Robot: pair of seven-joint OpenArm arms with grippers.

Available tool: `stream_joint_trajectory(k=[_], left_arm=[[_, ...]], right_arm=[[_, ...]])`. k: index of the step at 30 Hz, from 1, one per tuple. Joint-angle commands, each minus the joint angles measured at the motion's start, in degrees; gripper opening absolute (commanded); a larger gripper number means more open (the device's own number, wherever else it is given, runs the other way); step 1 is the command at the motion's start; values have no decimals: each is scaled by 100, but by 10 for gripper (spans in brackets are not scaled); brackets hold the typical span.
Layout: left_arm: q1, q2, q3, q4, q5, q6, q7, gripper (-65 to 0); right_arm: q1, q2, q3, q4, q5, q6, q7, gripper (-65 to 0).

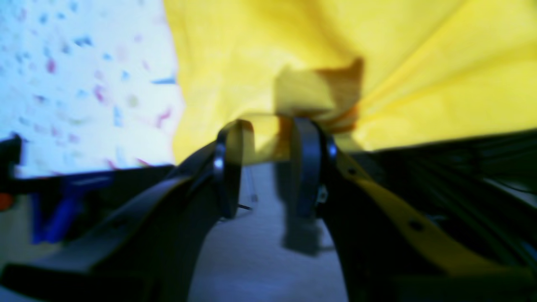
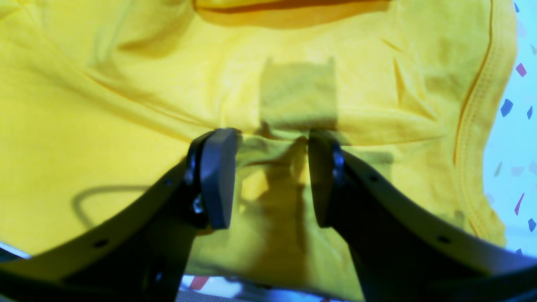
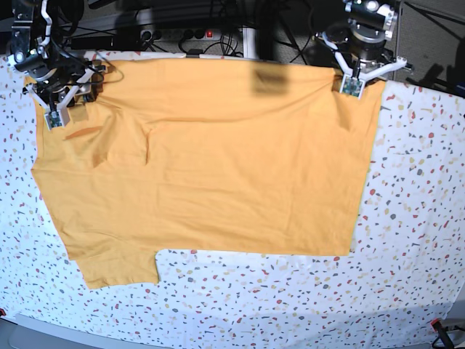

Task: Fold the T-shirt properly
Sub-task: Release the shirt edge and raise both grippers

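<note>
With the T-shirt (image 3: 203,160) spread over the speckled table (image 3: 414,218), the left pincer (image 1: 268,138) and right pincer (image 2: 268,138) are both part open and hold nothing; once they grip it, uneven pulling risks slipping it free and skewing the fold.

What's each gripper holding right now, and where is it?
Nothing; both are part open over the T-shirt's far edge: left gripper at one corner, right gripper at the opposite end, by the bottom hem.
</note>
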Motion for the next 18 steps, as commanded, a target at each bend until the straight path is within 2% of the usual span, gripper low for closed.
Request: stream_joint_trajectory(k=[1,6,9,13,18], left_arm=[[-46,-22,-13,92,243,63,-79,-460],[-365,-20,-13,92,1012,142,15,-460],[-629,-20,-13,96,1318,144,411,-461],[-901,-22,-13,116,1362,144,914,-460],[-1005,-20,-11,122,1360,142,732,-460]], right_arm=[[13,92,42,72,33,-63,52,-368],[15,92,42,85,35,-63,76,-368],[15,92,42,195,31,-63,74,-368],[15,92,42,420,33,-63,74,-368],[20,92,42,748,33,-66,79,-368]])
